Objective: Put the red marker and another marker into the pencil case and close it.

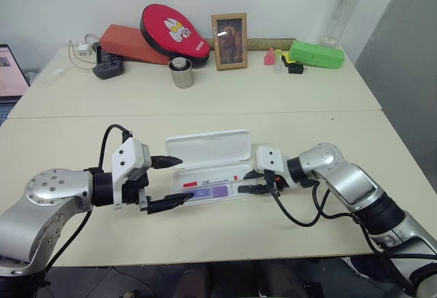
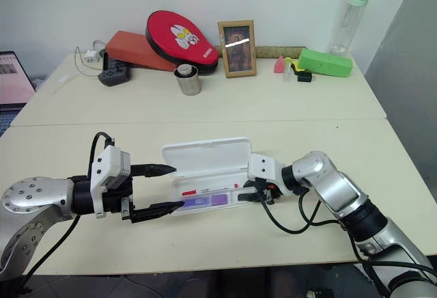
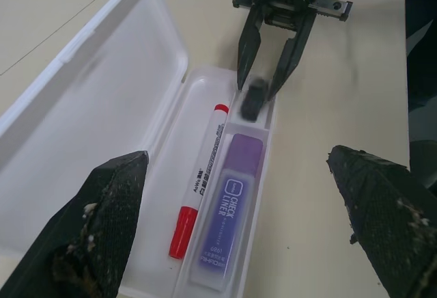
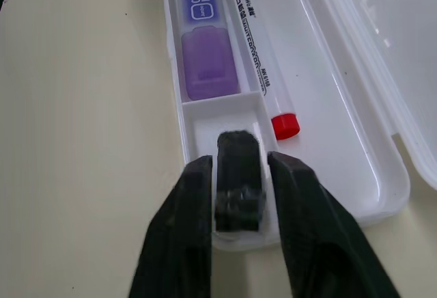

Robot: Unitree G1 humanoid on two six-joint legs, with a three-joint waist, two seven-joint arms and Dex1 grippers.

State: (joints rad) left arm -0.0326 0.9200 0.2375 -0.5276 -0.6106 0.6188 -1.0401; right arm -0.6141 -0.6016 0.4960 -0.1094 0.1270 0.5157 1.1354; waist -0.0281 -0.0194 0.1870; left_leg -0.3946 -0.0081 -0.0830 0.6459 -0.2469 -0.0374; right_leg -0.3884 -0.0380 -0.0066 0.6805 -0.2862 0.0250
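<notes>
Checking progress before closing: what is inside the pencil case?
The pencil case holds the red marker, the purple marker and a small black block between the right gripper's fingers.

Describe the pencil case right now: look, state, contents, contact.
The pencil case is a flat white plastic hinged box with rounded corners, lying open on the table, lid folded back. The red marker and purple marker lie side by side in its tray. A small black object sits between the right gripper's fingers over the tray's small end compartment.
</notes>
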